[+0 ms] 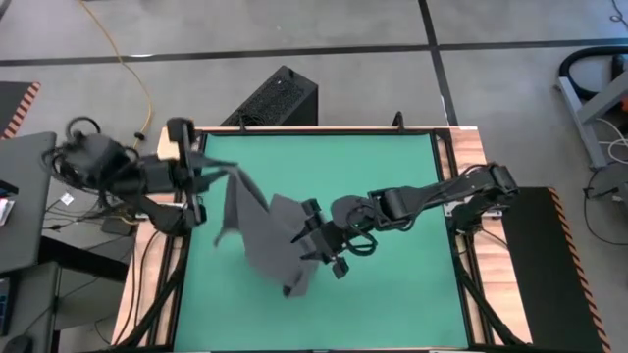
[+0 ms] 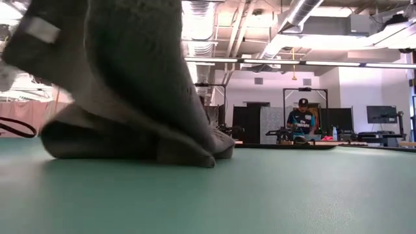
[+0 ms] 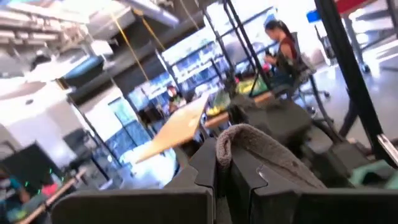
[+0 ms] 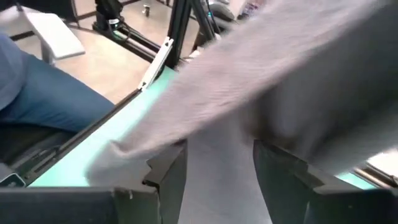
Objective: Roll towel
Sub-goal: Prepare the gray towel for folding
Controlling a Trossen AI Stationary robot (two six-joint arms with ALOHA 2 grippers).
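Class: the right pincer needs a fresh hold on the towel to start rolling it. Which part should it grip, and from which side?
Probably the low free edge of the towel, approached from the right pincer side. The left pincer pinches a corner up high, so the cloth hangs taut there, while its lower folds bunch on the table, easier to gather into a roll.

We see the towel [image 1: 263, 227] near the middle of the table [image 1: 392, 294], partly lifted off it. At the table's left edge, our left gripper [image 1: 209, 173] pinches one corner held up. Our right gripper [image 1: 316, 240] sits at the towel's right side, the cloth between its fingers [image 4: 166, 174].
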